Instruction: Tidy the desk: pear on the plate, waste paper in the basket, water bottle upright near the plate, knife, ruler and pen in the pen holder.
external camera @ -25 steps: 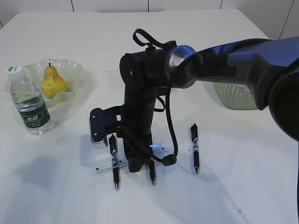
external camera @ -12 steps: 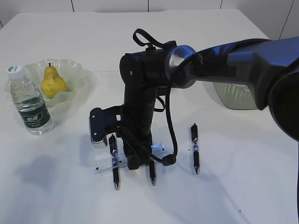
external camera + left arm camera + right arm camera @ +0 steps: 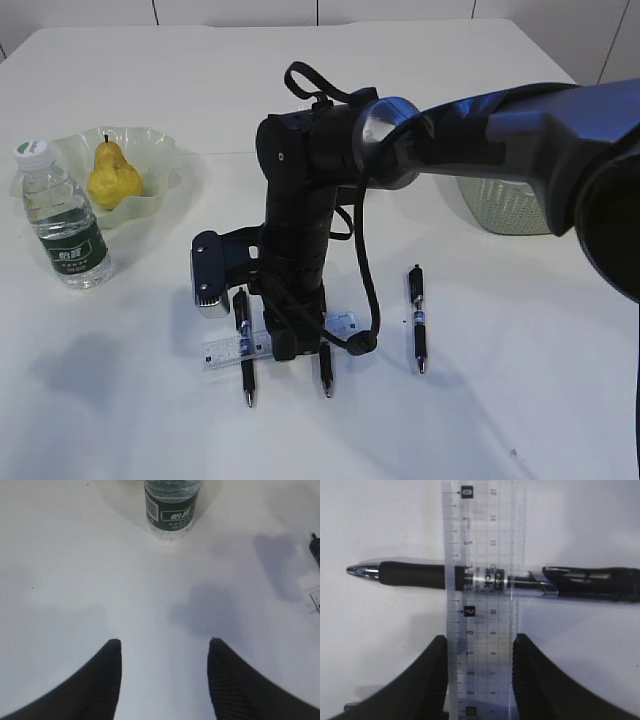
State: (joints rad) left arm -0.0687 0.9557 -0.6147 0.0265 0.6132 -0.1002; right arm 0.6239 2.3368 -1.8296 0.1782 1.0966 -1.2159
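Right fingers (image 3: pixel 479 677): both black pads sit against the long edges of the ruler (image 3: pixel 482 595), one on each side, closed to its width. Ruler is flat on the worktop (image 3: pixel 380 645), not lifted as far as the wrist view shows.

Ruler: clear plastic, black printed scale along both edges, small black number squares down the left side. It runs straight out from between the fingers.

Just beyond the fingertips a pen (image 3: pixel 520 580) crosses the ruler at a right angle, seen through the plastic: black grip, silver tip pointing left of the fingers, clear barrel with a black label, black clip end to the right.

Exterior view: right arm (image 3: pixel 300 200) stands near vertical over the ruler (image 3: pixel 225 350). A pen (image 3: pixel 244 345) lies at the left side of the fingers, another (image 3: pixel 325 372) pokes out just right of them, a third (image 3: pixel 417 320) lies further right, apart. Basket (image 3: pixel 505 208) sits well beyond, mostly behind the arm.

Left fingers (image 3: pixel 162 677): parted about halfway, nothing between them, only bare worktop under them. Water bottle (image 3: pixel 172 505) stands upright straight ahead of them, well apart; clear, dark green label with white print.

Exterior: bottle (image 3: pixel 62 215) has a white cap and stands just beside the plate (image 3: pixel 165 160), pale green, wavy rim. Pear (image 3: pixel 112 176) sits on the plate: yellow, short dark stem up.
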